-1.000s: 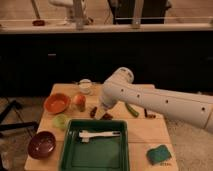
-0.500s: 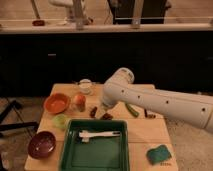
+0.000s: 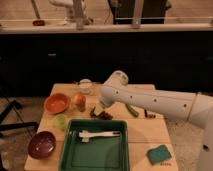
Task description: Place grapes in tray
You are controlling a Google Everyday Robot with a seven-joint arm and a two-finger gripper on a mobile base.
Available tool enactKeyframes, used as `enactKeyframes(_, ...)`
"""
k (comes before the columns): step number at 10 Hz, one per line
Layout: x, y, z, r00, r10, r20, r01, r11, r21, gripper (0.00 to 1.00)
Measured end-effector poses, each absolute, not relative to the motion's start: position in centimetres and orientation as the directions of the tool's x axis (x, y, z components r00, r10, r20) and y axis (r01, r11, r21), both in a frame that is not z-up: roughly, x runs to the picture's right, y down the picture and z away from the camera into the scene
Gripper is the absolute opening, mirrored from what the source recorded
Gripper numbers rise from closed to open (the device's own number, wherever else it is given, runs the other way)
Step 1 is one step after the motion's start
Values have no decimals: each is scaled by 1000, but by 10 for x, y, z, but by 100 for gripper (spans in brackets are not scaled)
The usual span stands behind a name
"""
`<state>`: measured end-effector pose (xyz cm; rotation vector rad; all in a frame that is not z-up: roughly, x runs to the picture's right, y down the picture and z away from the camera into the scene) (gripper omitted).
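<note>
**Grapes** [image 3: 103,115]: small dark reddish-brown bunch, berries blurring into one lumpy strip. It is lying on the table [image 3: 142,134] with its long axis running roughly 9 to 3 o'clock, parallel to the tray's far rim. Which end is carrying the stem cannot be told. It is sitting just outside the tray, at 12 o'clock from the tray's centre.

**Gripper** [image 3: 101,108]: hanging directly over the grapes' left part, at the end of the white arm [image 3: 150,102], which is reaching in from 3 o'clock. Whether it is grasping the bunch or released cannot be told, as the wrist is covering it.

**Tray** [image 3: 68,150]: large green rectangle with a raised rim, sitting at 6 o'clock from the grapes. A white utensil [image 3: 100,134] is lying across its far half.

**Surroundings, from the grapes:**
- An orange-red fruit [image 3: 79,101] is sitting near at 10 o'clock.
- A cucumber [image 3: 131,110] is lying at 3 o'clock, partly under the arm.
- A white cup [image 3: 86,86] is standing at 11 o'clock.
- An orange bowl [image 3: 56,103] is sitting at 9 o'clock.
- A small pale-green item [image 3: 60,121] is sitting at 8 o'clock, beside the tray's corner.
- A maroon bowl [image 3: 41,144] is sitting farther out at 8 o'clock.
- A teal sponge [image 3: 159,154] is lying at 4 o'clock, well apart.
</note>
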<state>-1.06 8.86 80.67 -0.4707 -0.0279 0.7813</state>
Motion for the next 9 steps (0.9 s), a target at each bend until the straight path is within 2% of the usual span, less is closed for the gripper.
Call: enactKeyframes(9,-49,102,846,724,653,-222,-675,605,-421,80)
